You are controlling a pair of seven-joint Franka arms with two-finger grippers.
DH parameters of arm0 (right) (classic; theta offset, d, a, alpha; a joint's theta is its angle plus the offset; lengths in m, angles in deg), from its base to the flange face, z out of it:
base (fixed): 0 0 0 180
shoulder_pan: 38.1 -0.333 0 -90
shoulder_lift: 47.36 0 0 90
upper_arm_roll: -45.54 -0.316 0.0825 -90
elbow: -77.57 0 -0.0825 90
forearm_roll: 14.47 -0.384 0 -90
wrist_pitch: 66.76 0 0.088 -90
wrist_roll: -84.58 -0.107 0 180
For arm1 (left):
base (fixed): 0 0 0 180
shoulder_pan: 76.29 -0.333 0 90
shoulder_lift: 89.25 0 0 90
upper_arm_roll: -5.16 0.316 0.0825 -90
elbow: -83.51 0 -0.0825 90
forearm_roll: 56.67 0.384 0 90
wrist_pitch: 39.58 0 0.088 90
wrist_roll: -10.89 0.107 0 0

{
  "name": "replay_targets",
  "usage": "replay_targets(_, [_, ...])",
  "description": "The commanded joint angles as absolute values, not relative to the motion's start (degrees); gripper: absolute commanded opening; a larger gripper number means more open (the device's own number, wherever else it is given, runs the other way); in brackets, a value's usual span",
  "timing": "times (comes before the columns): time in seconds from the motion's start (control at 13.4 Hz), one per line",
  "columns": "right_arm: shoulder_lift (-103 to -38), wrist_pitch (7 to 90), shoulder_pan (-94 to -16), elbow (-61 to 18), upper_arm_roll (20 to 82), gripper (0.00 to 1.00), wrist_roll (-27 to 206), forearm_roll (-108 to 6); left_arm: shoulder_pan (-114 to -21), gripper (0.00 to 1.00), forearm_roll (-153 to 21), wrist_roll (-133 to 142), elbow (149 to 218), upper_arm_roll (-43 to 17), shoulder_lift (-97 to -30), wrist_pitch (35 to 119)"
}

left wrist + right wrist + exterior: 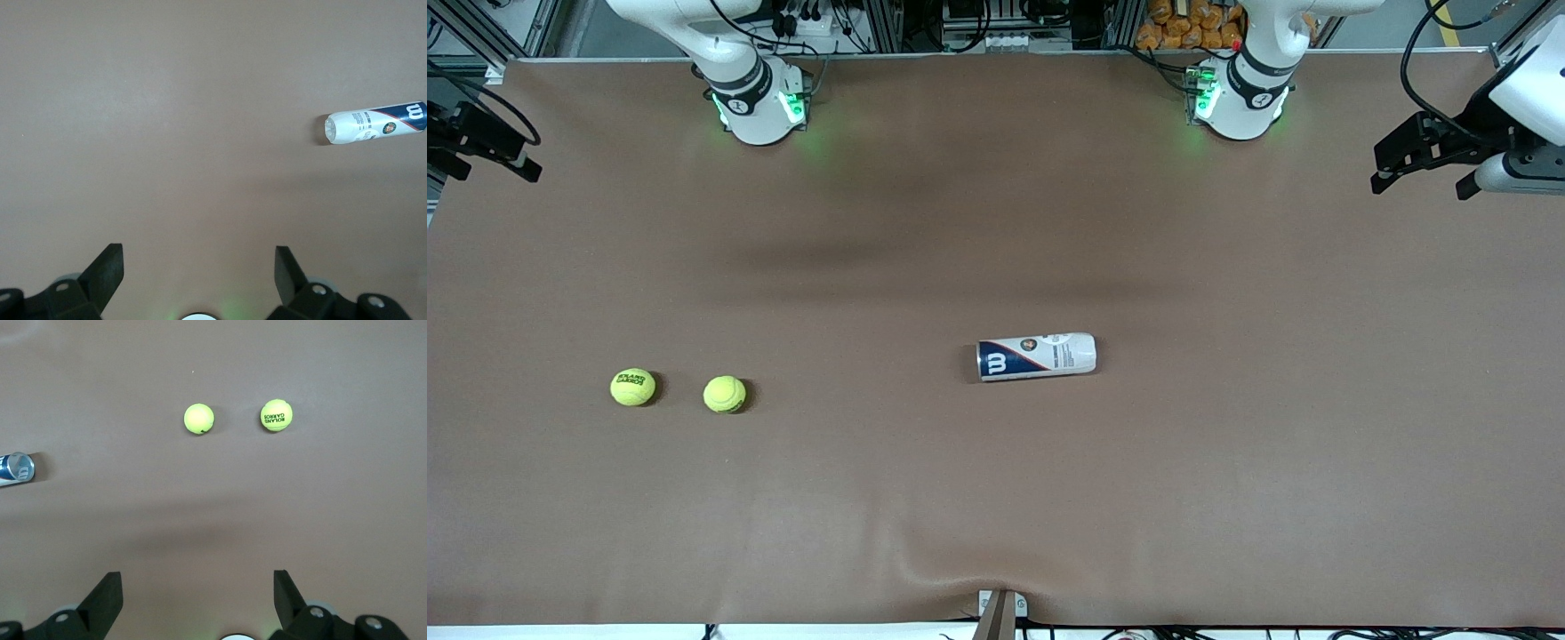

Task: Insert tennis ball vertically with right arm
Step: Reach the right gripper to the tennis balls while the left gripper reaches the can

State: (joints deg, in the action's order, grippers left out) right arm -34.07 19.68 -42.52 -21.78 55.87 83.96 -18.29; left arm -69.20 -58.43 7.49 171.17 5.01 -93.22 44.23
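Observation:
Two yellow-green tennis balls lie on the brown table toward the right arm's end: one with dark lettering [633, 388] [276, 415] and a plain one [725, 394] [199, 419] beside it. A white and blue ball can [1036, 356] [377, 123] [15, 468] lies on its side near the table's middle, its blue end pointing toward the balls. My right gripper [494, 167] [197, 577] hangs open and empty at the right arm's end of the table, well clear of the balls. My left gripper [1421, 185] [199, 252] waits open and empty at the left arm's end.
The brown table cover [996, 498] wrinkles slightly at the edge nearest the front camera, above a small bracket [1000, 609]. The two arm bases [758, 107] [1240, 98] stand along the table's farthest edge.

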Motion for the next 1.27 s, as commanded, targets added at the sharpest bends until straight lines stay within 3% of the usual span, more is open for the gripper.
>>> replay_targets(0.0, [-31.19,20.78,-42.24,-24.83,55.38,1.0,82.91,-17.46,-69.79,1.0,-59.75,8.17,170.52,5.16,-93.64,43.03])
replay_targets(0.52, [-32.42,22.01,-42.94,-25.18,52.58,1.0,81.77,-15.44,-69.7,1.0,-59.66,8.96,169.47,5.34,-91.54,43.03])
replay_targets(0.75, [-38.03,25.86,-45.12,-25.62,51.95,1.0,80.71,-15.52,-66.82,1.0,-59.31,8.7,169.38,3.94,-87.86,44.61])
replay_targets(1.2, [-51.47,37.11,-46.98,-25.79,51.86,1.0,80.71,-15.7,-57.06,1.0,-59.22,8.78,168.25,3.49,-78.63,56.02])
